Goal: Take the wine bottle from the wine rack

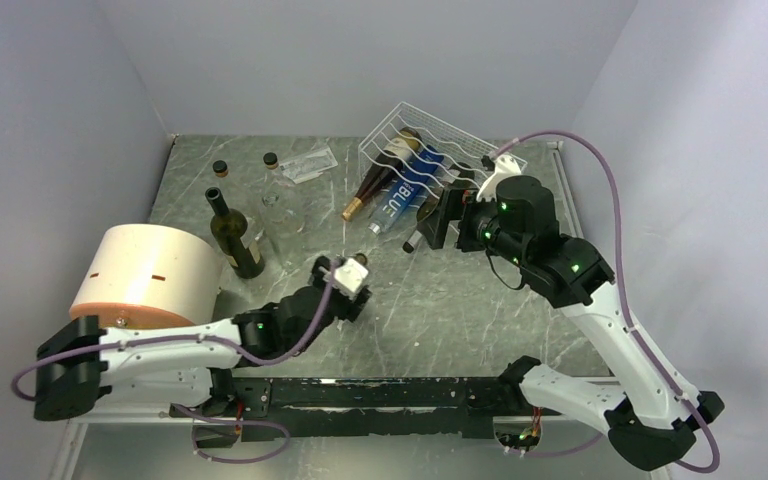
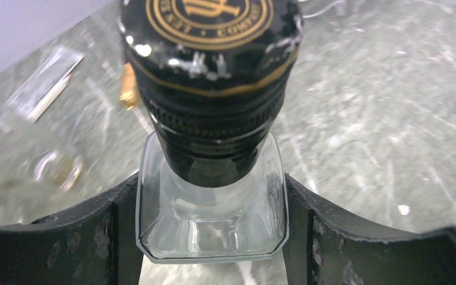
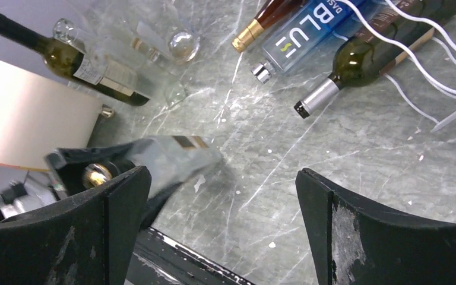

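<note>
The right gripper [image 3: 219,190] hangs wide open and empty near the white wire wine rack [image 3: 433,65], where the silver-capped wine bottle [image 3: 356,62] lies in a cradle beside a blue bottle [image 3: 300,32], neck poking out. The left gripper [image 2: 211,237] is clamped on a black-capped clear glass bottle [image 2: 211,119]

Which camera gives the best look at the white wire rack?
The top external view: the whole wine rack shows, edge to edge. The right wrist view catches only a corner of its wavy wires; the left wrist view shows only a bit of it.
</note>
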`<state>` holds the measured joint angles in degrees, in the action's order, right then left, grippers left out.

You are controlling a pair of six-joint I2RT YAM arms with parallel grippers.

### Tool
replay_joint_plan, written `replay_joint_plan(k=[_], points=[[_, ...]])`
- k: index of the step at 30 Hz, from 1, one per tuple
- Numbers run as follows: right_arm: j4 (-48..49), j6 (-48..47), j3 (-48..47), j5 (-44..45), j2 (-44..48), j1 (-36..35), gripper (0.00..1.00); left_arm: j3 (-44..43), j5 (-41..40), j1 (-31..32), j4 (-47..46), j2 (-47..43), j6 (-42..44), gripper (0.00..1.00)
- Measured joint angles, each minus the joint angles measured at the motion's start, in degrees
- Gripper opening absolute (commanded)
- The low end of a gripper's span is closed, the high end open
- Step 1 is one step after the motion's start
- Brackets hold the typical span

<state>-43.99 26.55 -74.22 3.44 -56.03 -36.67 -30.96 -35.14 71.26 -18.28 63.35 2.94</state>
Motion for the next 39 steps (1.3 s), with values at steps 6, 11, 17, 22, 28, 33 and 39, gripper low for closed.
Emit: replay_joint_plan(k=[6,11,17,22,28,33,39], points=[[0.6,0.5,2.3,1.1,-0.4,0.0,0.98,2.8,-7.7,-3.8,10.6,-11.3,-6.4,0.07],[1.2,1.4,4.1,1.1,-1.7,0.0,0.98,2.8,-13.2,-7.8,19.3,-17.7,-13.0,0.07],[2.3,2.2,4.6,1.0,-2.6,0.0,0.98,3.0,-18.4,-12.8,28.8,-24.9,-20.0,0.07],[3.5,3.1,5.7,0.9,-2.8,0.0,0.98,4.4,-21.9,-15.7,30.6,-28.8,-22.2,0.07],[4.3,4.2,7.3,0.1,-3.6,0.0,0.98,6.6,-22.8,-20.1,31.4,-28.9,-26.5,0.07],[5.0,4.7,8.2,-0.2,-4.2,0.0,0.98,6.7,-23.1,-21.0,31.7,-28.7,-29.2,0.42],[5.7,5.0,9.2,-0.5,-4.9,0.0,0.98,4.5,-23.4,-21.1,36.1,-26.7,-33.0,0.77]])
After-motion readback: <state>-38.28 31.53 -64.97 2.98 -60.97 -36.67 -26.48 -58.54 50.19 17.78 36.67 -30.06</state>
